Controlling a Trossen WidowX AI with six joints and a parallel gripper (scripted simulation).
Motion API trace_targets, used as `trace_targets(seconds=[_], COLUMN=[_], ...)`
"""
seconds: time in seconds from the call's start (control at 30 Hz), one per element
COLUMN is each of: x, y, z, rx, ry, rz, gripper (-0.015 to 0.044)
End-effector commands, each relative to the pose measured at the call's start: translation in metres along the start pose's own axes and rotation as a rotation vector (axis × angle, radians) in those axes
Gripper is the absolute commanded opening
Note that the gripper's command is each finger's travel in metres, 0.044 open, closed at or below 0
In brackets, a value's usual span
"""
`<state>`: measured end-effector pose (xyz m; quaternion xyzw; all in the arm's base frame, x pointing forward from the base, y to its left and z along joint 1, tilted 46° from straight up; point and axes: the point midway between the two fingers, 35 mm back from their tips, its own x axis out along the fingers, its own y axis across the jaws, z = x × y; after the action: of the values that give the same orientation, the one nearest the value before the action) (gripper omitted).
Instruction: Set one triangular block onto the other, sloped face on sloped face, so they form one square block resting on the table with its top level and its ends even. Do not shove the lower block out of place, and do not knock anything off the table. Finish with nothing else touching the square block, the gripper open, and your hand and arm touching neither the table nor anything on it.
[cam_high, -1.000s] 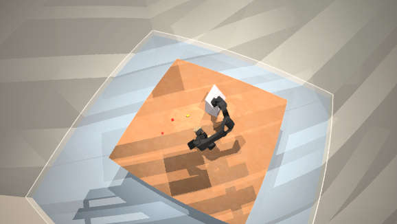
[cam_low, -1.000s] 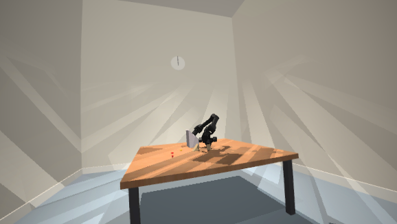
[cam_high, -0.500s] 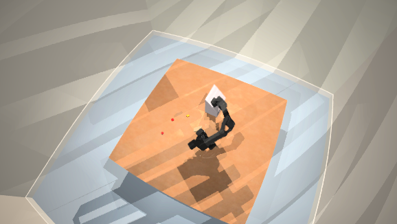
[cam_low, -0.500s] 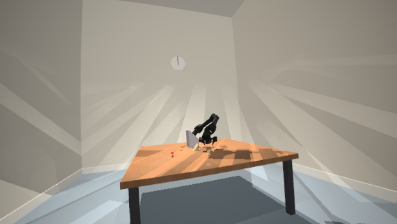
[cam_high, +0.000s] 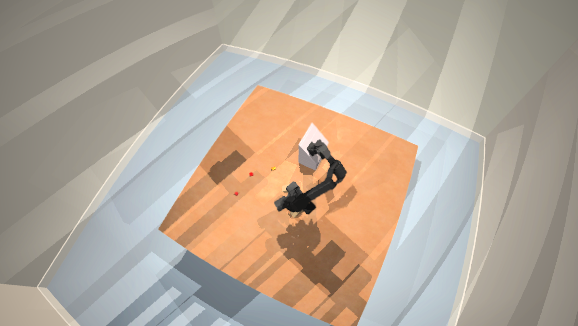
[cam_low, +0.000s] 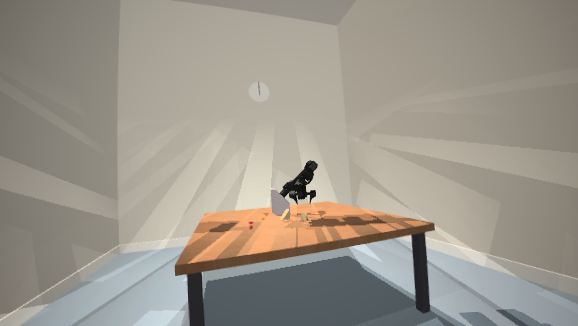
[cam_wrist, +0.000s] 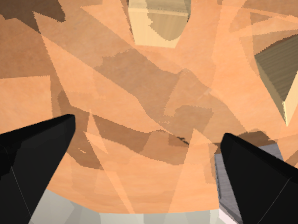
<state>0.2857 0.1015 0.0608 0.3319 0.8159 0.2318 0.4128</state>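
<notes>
My gripper (cam_low: 304, 201) (cam_wrist: 149, 131) is open and empty, its fingers wide apart above the table. One pale wooden block (cam_low: 303, 217) (cam_wrist: 159, 30) stands on the table below the hand in the exterior view, and at the top centre of the wrist view, cut by the frame edge. The other triangular block (cam_low: 285, 215) (cam_wrist: 280, 75) rests apart from it, near the grey-white panel, and at the right edge of the wrist view. Neither block touches the fingers. In the top view the hand covers most of both blocks, and which way their sloped faces point is unclear.
A grey-white angular panel (cam_high: 312, 136) (cam_low: 279, 203) (cam_wrist: 225, 182) stands by the arm's base. Two small red items (cam_high: 251, 174) (cam_high: 236, 193) (cam_low: 251, 223) and a small yellow item (cam_high: 273, 168) (cam_low: 263, 218) lie on the table (cam_high: 360, 150) (cam_low: 225, 250). Shadows cross the table.
</notes>
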Motion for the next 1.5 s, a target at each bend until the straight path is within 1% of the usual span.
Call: trace_targets(seconds=[0.0, 0.13, 0.2, 0.4, 0.47, 0.67, 0.97, 1.03, 1.47], x=[-0.035, -0.038, -0.042, -0.039, -0.036, -0.029, 0.052, 0.064, 0.065], y=[-0.002, -0.002, 0.001, 0.004, 0.004, 0.004, 0.005, 0.004, 0.004], z=[-0.022, -0.022, -0.011, 0.057, 0.072, 0.075, 0.08, 0.079, 0.079], rx=[0.031, 0.029, 0.011, -0.013, -0.018, -0.02, -0.041, -0.044, -0.045], ry=[-0.093, -0.1, -0.114, -0.101, -0.098, -0.094, -0.042, -0.033, -0.032], rz=[0.001, 0.004, 0.012, 0.006, 0.004, 0.004, -0.001, -0.001, -0.002], gripper=[0.044, 0.044, 0.044, 0.044, 0.044, 0.044, 0.044, 0.044, 0.044])
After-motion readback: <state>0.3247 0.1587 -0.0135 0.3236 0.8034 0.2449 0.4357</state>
